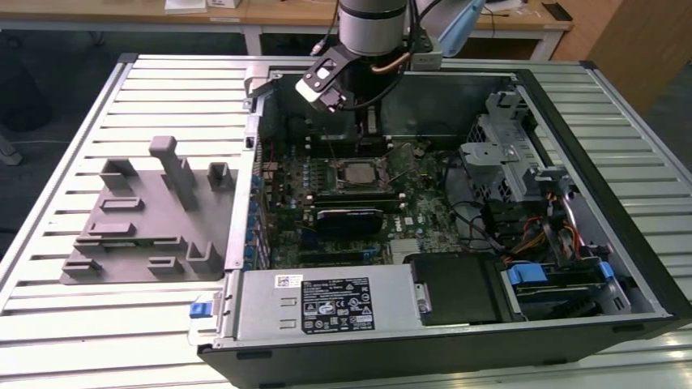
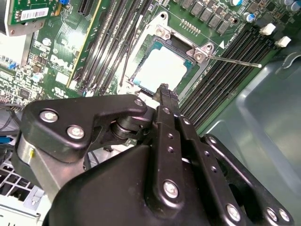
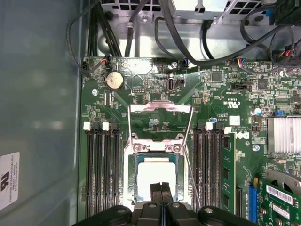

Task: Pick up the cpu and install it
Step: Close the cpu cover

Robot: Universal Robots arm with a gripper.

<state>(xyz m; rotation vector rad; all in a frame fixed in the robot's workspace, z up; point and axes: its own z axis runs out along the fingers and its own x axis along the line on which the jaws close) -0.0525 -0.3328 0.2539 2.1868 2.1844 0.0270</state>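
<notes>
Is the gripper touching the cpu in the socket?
Cannot tell. In the first wrist view the shut gripper overlaps the edge of the cpu, hiding any gap.

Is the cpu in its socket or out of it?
In. The cpu lies flat inside the socket frame on the motherboard, with the hinged metal plate swung open.

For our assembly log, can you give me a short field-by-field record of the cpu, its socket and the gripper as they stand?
cpu: lying in the motherboard socket, silver top up
load plate: swung open, off the cpu
gripper: shut, holding nothing, right over the cpu's edge; contact cannot be told
computer case: open, lying on the slatted table
grey fixture: on the table, at the exterior view's left of the case
</notes>
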